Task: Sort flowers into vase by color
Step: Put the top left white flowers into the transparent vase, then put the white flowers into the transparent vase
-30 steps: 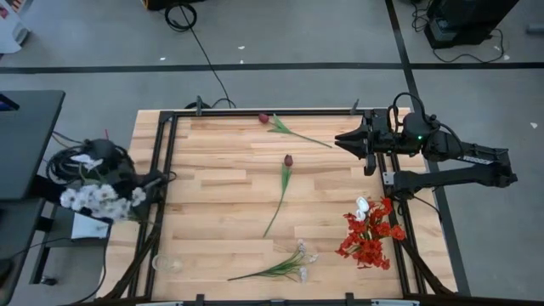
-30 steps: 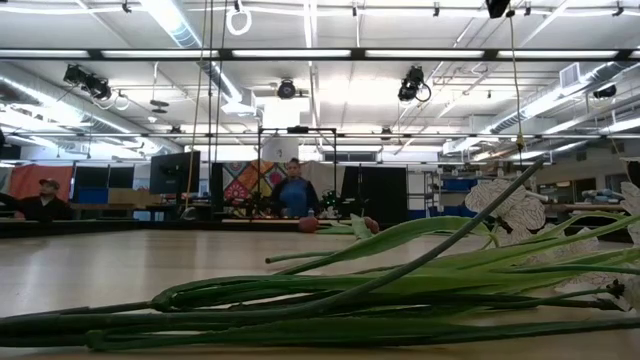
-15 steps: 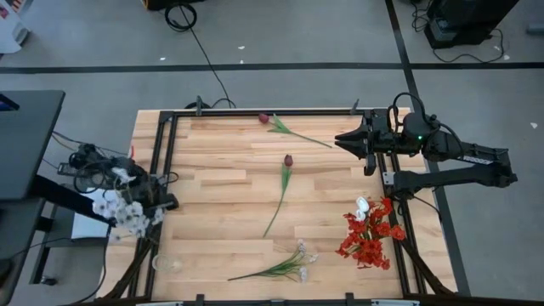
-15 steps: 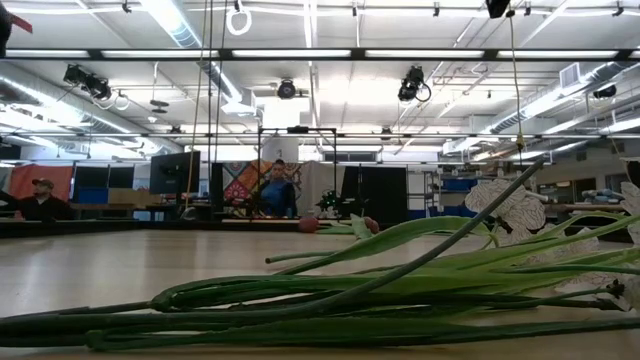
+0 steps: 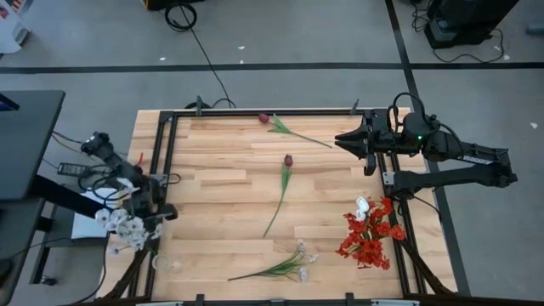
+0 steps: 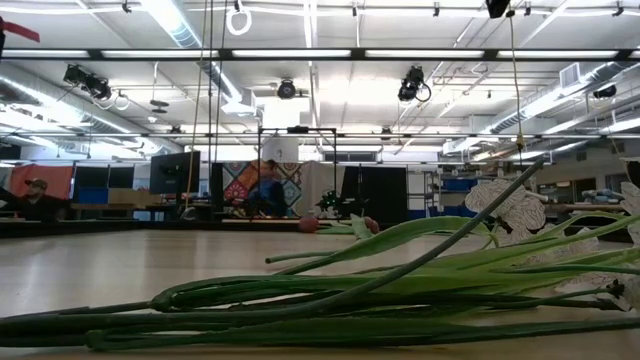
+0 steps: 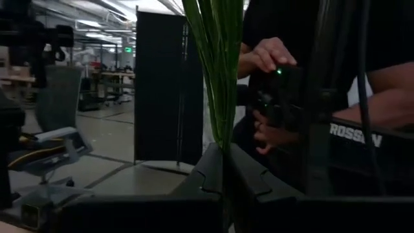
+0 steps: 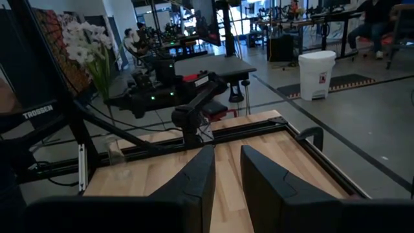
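Note:
My left gripper (image 5: pixel 161 206) is at the table's left edge, shut on a white blossom spray (image 5: pixel 127 226), whose blooms (image 8: pixel 87 44) stand above the left arm in the right wrist view. My right gripper (image 5: pixel 342 140) hovers open near the far right, holding nothing. On the wood lie two maroon tulips (image 5: pixel 263 118) (image 5: pixel 288 160) and a second white spray (image 5: pixel 293 262), whose stems (image 6: pixel 350 295) fill the low view. A red cluster (image 5: pixel 370 240) with a white tulip (image 5: pixel 363 205) lies at the right edge. My left gripper pinches the bundle of thin green stems (image 7: pixel 223 139) of the white blossom spray between its two fingers. The spray is lifted clear and stands about upright, with stems and leaves (image 7: pixel 217 58) rising from the fingers to the blooms above.
A small clear glass thing (image 5: pixel 166 263) lies near the table's near left corner. A black frame rail (image 5: pixel 166 161) runs along the left side. Bare wood lies between the flowers. A person's hands (image 7: pixel 272 58) work on a device beyond the left arm.
The left arm has swung: its gripper has moved toward the table's near edge along the left rail, carrying the white spray, whose blooms have shifted from beside the arm's base toward the near left corner. The right arm has kept still.

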You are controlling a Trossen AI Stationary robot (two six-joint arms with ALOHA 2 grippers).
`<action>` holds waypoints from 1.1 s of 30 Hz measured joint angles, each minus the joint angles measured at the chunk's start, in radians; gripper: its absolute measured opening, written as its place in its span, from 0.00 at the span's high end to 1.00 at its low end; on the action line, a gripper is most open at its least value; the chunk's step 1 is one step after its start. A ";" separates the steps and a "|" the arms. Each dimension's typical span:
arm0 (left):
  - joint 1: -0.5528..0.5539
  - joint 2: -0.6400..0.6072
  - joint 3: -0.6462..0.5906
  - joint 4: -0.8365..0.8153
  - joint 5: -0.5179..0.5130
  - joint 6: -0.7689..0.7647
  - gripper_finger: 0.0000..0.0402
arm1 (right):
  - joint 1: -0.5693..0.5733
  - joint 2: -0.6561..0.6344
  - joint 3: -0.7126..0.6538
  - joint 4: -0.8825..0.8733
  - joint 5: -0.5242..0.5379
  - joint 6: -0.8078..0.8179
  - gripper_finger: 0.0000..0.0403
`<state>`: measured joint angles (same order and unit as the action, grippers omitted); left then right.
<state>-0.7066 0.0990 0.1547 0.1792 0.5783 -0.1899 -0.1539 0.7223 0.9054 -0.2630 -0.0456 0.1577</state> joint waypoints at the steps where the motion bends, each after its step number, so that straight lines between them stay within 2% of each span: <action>1: -0.020 0.000 0.000 0.001 -0.030 0.003 0.98 | 0.000 0.000 0.000 0.000 0.000 0.000 0.79; 7: -0.117 0.050 0.000 0.006 -0.170 0.047 0.98 | 0.000 0.000 0.000 0.000 0.000 0.000 0.79; 19: -0.264 0.184 0.000 0.057 -0.315 0.137 0.96 | 0.000 0.000 0.000 0.000 0.000 0.000 0.79; 25: -0.290 0.226 0.000 0.057 -0.376 0.185 0.87 | 0.000 0.000 0.000 0.000 0.000 0.000 0.79; 33: -0.314 0.234 0.000 0.161 -0.403 0.156 0.66 | 0.000 0.000 0.000 0.000 0.000 0.000 0.79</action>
<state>-1.0210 0.3327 0.1547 0.3404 0.1758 -0.0342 -0.1539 0.7223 0.9054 -0.2634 -0.0456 0.1577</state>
